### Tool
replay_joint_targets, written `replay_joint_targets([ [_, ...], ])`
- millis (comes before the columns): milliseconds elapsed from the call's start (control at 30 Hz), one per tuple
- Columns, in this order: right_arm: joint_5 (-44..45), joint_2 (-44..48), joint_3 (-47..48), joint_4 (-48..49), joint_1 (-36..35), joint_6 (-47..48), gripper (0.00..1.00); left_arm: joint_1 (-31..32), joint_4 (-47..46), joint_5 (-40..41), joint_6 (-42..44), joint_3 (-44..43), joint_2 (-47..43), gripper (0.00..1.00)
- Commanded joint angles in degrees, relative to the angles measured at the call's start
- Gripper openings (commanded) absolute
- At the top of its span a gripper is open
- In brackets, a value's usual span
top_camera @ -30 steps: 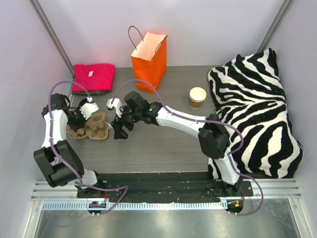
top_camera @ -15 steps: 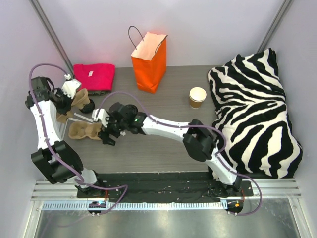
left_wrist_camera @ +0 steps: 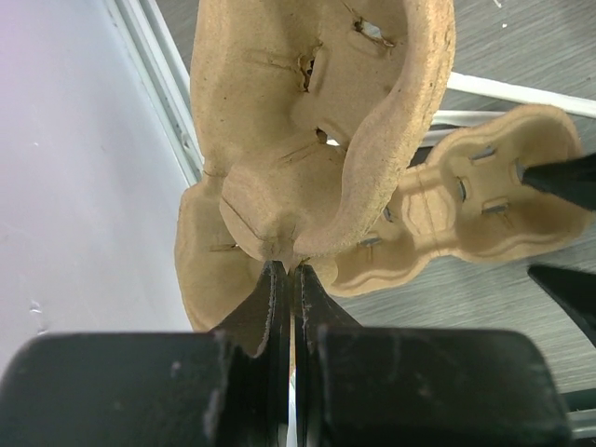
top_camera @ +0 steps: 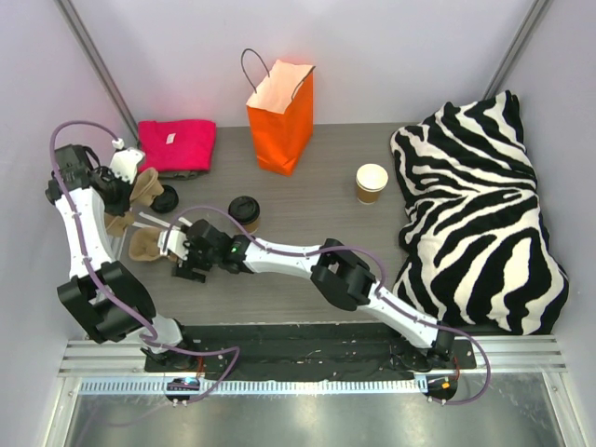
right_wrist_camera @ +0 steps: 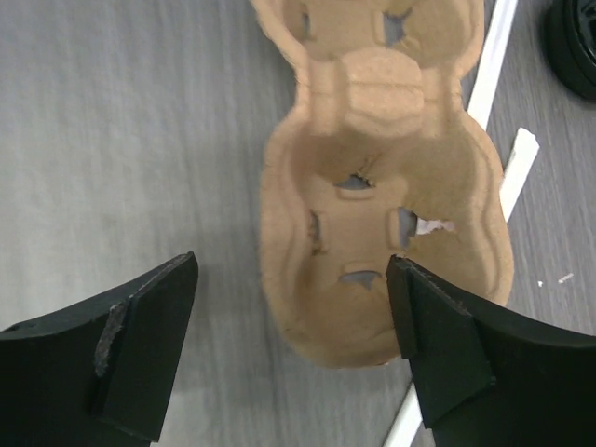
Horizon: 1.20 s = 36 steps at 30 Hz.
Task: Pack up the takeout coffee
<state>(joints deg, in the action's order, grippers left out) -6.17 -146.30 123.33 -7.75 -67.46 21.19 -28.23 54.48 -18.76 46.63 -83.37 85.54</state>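
Takeout coffee (top_camera: 244,210) sits untouched; the trays seem to come first. Nearest, the right tool (right_wrist_camera: 291,326) gapes over the flat tray (right_wrist_camera: 382,233) on the bench (top_camera: 317,205), and the left tool (left_wrist_camera: 284,270) pinches the lifted tray (left_wrist_camera: 317,140). Beyond, the lidded coffee stands mid-bench, with the orange bag (top_camera: 279,116) behind it. Next, probably: pin the flat tray.

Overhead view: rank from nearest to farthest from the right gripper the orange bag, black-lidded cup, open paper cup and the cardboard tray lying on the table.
From the right gripper:
1. cardboard tray, just to its left on the table.
2. black-lidded cup, mid-table, farther back and to the right.
3. orange bag, back centre.
4. open paper cup, far right, beside the zebra cushion.
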Motion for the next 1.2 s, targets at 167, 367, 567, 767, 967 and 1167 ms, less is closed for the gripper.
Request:
replay_joint_targets([
  [167,2.5,1.5,1.3,4.9,-0.6,4.0,0.31,-0.8,-1.6,1.5,-1.5,2.9,-0.8,0.00],
  [367,-2.9,12.1,-6.9,4.5,-1.1,4.1,0.01,-0.9,-0.6,2.0,-2.1,3.9,-1.9,0.00],
  [567,-8.9,24.5,-14.8,-4.5,-2.1,6.2,0.01,-1.0,0.3,1.6,-1.3,10.1,-5.4,0.00],
  [767,-8.0,36.2,-27.3,-14.7,-2.4,11.9,0.01,-1.1,-0.6,1.8,1.3,19.8,-11.4,0.00],
  [967,-3.7,43.1,-37.3,-19.7,-1.8,15.2,0.01,-0.6,-3.2,2.7,3.8,29.2,-16.7,0.00],
  [1167,0.1,50.2,-48.9,-16.3,-0.2,17.5,0.01,1.2,-6.1,4.7,5.4,36.2,-20.2,0.00],
])
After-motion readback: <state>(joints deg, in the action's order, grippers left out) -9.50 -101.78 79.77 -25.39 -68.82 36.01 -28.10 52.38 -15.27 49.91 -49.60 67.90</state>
